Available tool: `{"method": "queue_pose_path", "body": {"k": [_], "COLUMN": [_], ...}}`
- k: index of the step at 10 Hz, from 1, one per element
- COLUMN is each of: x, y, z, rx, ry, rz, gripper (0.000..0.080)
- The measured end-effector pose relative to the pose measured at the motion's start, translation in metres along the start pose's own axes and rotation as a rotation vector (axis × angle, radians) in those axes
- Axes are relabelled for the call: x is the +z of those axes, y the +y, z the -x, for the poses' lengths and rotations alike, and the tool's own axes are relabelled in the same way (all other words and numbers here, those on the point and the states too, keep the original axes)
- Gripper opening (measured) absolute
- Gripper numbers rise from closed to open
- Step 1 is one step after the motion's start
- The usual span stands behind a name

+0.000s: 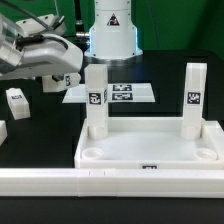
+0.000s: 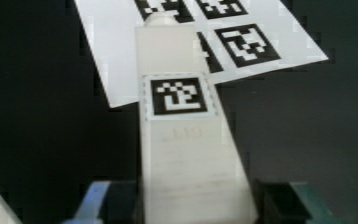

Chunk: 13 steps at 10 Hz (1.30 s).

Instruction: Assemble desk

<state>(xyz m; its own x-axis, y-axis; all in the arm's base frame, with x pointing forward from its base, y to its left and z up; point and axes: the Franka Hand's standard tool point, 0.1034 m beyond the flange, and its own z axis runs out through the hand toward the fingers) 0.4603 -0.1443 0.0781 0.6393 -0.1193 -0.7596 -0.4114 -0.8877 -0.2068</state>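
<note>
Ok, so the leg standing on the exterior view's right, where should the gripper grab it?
Probably near the top of the right leg, above its tag, coming straight down from above. It stands upright with its foot in a tabletop corner, so only the upper part is free, and its flat opposite sides suit a pinch.

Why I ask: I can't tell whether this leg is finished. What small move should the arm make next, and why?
Probably a small move of the held leg toward a tabletop corner, before letting go. The gripper is shut on it. The leg is tilted in the air, away from the tabletop, on the exterior view's left, and it is not yet seated.
</note>
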Motion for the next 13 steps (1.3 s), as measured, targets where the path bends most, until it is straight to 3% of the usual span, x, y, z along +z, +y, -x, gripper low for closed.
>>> {"method": "queue_pose_path", "body": {"k": [1, 2, 5, 9, 10, 12, 13], "x": [-0.007, -0.019, -0.07, -0.079, -0.084, -0.118, -0.126], "y": [0.0, -0.005, -0.029, -0.025, -0.032, -0.052, -0.059], "z": [-0.01, -0.008, -0.006, -0.016, -0.015, -0.023, -0.023], "rx": [-0.005, -0.014, -0.045, -0.041, -0.049, -0.086, -0.104], "ry": [0.085, 0.145, 0.335, 0.607, 0.635, 0.827, 0.884], "rz": [0.013, 0.01, 0.034, 0.067, 0.065, 0.112, 0.129], "gripper": [0.0291, 0.0291, 0.0291, 0.0291, 0.0291, 0.0291, 0.0291]}}
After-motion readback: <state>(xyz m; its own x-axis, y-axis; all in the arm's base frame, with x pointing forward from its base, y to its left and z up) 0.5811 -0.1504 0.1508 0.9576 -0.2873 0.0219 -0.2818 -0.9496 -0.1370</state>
